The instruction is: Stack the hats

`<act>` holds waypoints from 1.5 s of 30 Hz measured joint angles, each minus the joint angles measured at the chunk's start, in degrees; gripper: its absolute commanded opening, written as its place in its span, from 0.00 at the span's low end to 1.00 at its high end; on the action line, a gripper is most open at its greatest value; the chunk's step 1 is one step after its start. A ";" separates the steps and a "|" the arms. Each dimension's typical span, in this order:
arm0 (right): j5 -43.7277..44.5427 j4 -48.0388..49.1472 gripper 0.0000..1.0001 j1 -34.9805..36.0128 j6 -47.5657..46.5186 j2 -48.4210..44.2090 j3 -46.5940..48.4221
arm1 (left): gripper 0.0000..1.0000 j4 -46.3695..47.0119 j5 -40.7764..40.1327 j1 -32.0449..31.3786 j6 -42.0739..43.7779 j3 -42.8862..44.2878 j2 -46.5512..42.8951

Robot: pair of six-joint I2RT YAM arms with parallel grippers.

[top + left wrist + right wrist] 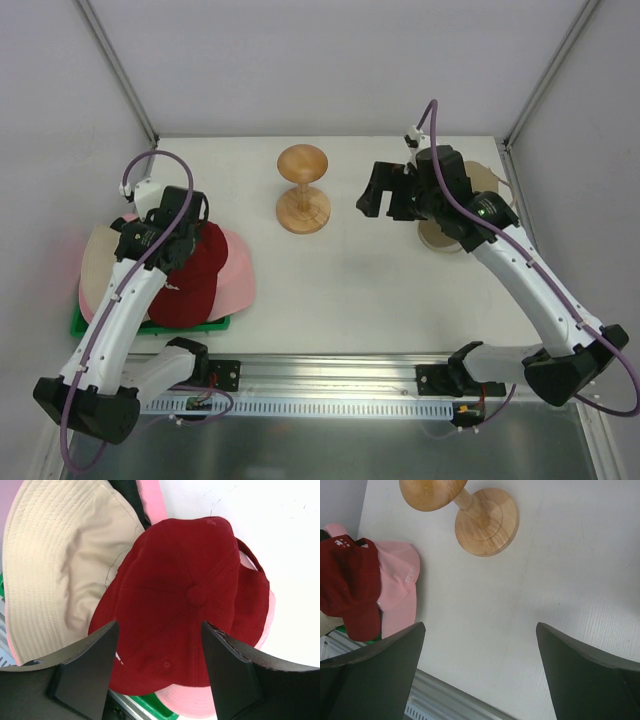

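White worktop (350, 290) between pale walls: hats heaped at the near left on a green tray (200, 324), red cap (175, 605) on top, pink cap (195, 702) under it, beige bucket hat (50, 570) further left, wooden stand (303, 190) well apart at the far middle. Left end effector (159, 630) hangs over the red cap, jaws spread either side of its crown (no contact that I can see); right end effector (480, 625) is spread wide over bare worktop, holding nothing. Caps look light, soft and floppy, so the crown will likely crumple: pinch a fold of crown fabric near the top button, or take the stiffer brim.
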 measured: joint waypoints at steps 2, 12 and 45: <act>0.44 0.24 0.99 0.39 0.00 -0.02 -0.35 | 0.65 0.68 0.26 0.61 0.24 0.04 0.98; 1.16 0.94 0.99 0.72 -0.13 -0.02 -1.33 | 0.58 4.83 1.79 2.23 1.27 0.15 5.62; 1.16 1.73 1.00 1.25 -0.44 -0.04 -2.91 | 0.00 8.79 7.37 4.85 6.29 1.11 3.26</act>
